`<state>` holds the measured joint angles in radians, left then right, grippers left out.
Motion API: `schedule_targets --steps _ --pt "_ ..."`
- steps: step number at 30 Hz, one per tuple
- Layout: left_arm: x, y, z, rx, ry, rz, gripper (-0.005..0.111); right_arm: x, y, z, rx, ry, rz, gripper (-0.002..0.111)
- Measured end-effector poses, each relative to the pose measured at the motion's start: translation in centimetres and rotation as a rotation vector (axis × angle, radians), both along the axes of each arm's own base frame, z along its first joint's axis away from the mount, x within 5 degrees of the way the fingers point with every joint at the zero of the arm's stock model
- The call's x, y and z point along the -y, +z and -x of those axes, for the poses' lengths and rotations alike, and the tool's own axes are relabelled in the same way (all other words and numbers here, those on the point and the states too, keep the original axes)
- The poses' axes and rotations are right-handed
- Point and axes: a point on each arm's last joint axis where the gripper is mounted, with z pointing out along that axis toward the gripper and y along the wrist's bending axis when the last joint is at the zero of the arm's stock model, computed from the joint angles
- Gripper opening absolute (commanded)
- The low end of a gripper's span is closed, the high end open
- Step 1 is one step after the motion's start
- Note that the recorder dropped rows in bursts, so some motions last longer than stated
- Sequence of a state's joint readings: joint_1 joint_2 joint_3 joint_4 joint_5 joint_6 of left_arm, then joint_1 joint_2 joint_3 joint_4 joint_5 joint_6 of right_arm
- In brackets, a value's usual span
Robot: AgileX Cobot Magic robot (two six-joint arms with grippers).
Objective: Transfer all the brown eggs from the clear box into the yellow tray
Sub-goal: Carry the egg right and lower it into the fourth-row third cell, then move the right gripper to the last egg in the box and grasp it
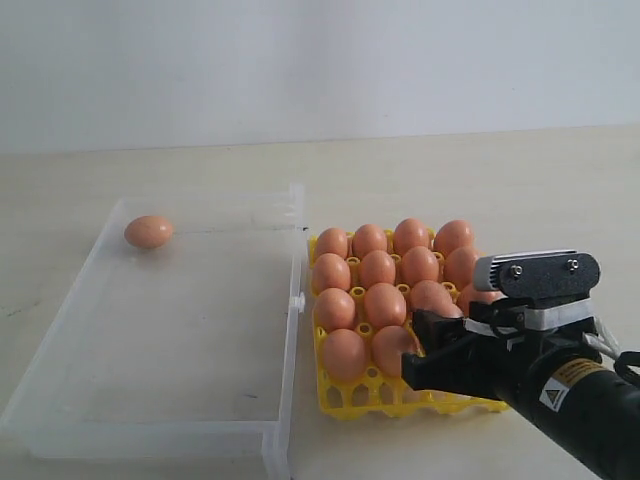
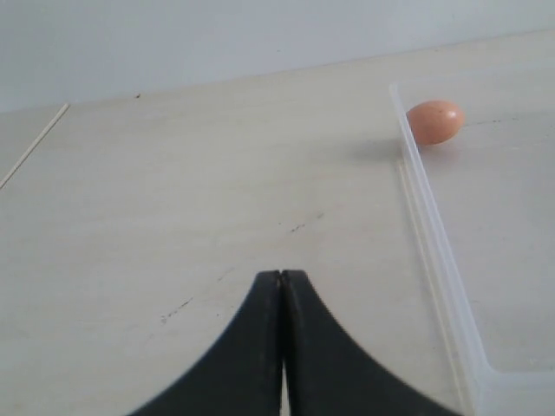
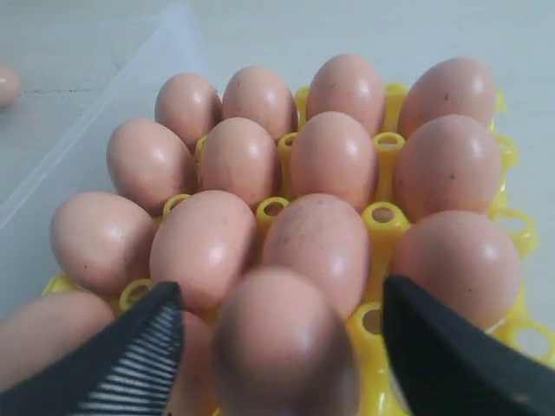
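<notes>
Starting with the exterior view: shows the clear box lying on the pale counter, with the yellow tray just beside its right wall. Places a lone brown egg in the box's far left corner, well apart from the tray. Finds the other brown eggs standing upright in the tray's cups, row behind row. Puts the right end effector low over the tray's near right corner, hiding the cups there, so no full count possible.

Turning to the left wrist view: shows the left end effector pressed shut, finger against finger, gripping nothing, over bare counter. Catches the box's wall to one side and the lone brown egg lying inside, near that wall's far end.

Ending with the right wrist view: shows the right end effector spread wide, its fingers standing either side of the nearest egg with a gap on both sides, holding nothing. Fills the rest with brown eggs packed close in the yellow tray, posts poking up between them, and a stretch of clear box wall just beside.
</notes>
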<state>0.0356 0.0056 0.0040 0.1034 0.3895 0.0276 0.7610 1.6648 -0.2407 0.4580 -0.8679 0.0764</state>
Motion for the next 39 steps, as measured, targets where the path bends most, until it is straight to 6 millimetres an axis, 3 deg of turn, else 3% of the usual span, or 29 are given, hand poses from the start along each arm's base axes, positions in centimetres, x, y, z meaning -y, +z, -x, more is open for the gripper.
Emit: schedule_targets --steps 3,6,8,9,11,16,19,21,23,26,28,33,39 --pt "0.0 0.0 0.0 0.0 0.0 0.0 0.0 0.1 0.0 -0.1 0.006 -0.012 0.01 0.07" --pt "0.0 0.0 0.0 0.0 0.0 0.0 0.0 0.2 0.8 0.0 0.05 0.022 0.058 0.04" --pt "0.0 0.0 0.0 0.0 0.0 0.0 0.0 -0.1 2.0 -0.1 0.083 0.068 0.092 0.01" --pt "0.0 0.0 0.0 0.0 0.0 0.0 0.0 -0.5 2.9 -0.3 0.095 0.101 0.111 0.001" --pt "0.0 0.0 0.0 0.0 0.0 0.0 0.0 -2.0 5.1 -1.0 0.113 0.196 0.153 0.0" --pt "0.0 0.0 0.0 0.0 0.0 0.0 0.0 -7.7 11.1 -4.6 0.159 0.47 0.269 0.0" --pt "0.0 0.0 0.0 0.0 0.0 0.0 0.0 -12.0 12.6 -8.0 0.121 0.618 0.354 0.004" --pt "0.0 0.0 0.0 0.0 0.0 0.0 0.0 -14.8 13.3 -10.5 0.085 0.694 0.422 0.016" --pt "0.0 0.0 0.0 0.0 0.0 0.0 0.0 -17.1 12.9 -12.8 0.023 0.733 0.492 0.034" --pt "0.0 0.0 0.0 0.0 0.0 0.0 0.0 -20.6 11.6 -15.9 -0.109 0.75 0.573 0.073" --pt "0.0 0.0 0.0 0.0 0.0 0.0 0.0 -22.6 10.8 -17.1 -0.165 0.758 0.593 0.086" --pt "0.0 0.0 0.0 0.0 0.0 0.0 0.0 -26.7 7.8 -19.5 -0.156 0.794 0.612 0.076" --pt "0.0 0.0 0.0 0.0 0.0 0.0 0.0 -28.9 4.0 -20.6 -0.114 0.854 0.55 0.072"
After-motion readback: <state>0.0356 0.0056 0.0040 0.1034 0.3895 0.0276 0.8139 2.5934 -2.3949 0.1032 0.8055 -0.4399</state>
